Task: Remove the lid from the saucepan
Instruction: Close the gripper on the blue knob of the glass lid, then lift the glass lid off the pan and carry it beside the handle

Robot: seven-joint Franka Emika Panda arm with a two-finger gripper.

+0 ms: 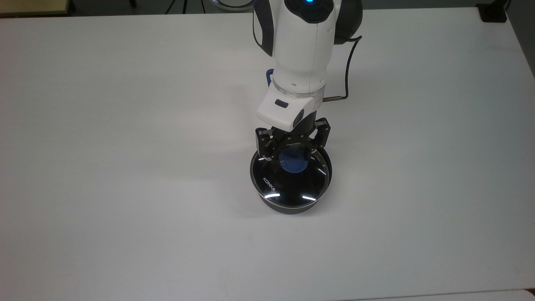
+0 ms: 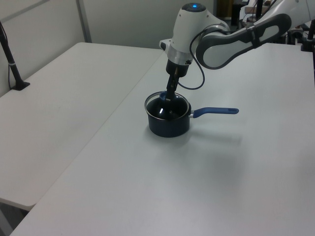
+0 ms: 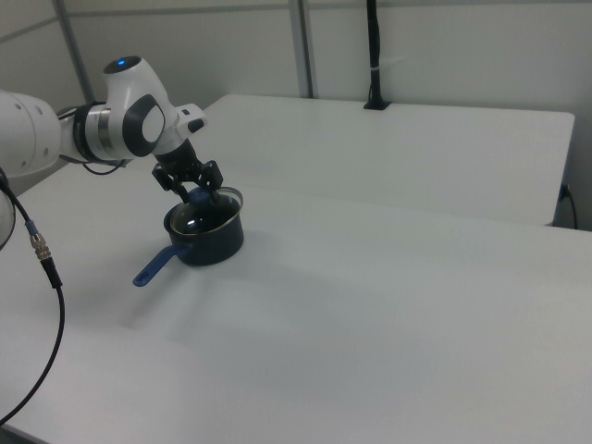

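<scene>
Sitting on the saucepan [image 2: 169, 123], lid [image 1: 289, 179], gripper [image 1: 291, 154] closing around its knob, handle pointing toward the left view's right.

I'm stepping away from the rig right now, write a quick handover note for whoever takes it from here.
Gripper: down at the lid's round blue knob, a finger on either side of it; it is still closing on the knob.
Lid, round clear glass with a metal rim: on the saucepan, apparently not lifted yet.
Saucepan, small dark navy pot: standing on the white table, its long blue handle pointing to the left view's right.
Done: approach.
Left: finish the grasp of the knob, lift the lid clear of the pot and set it down on the table.
</scene>
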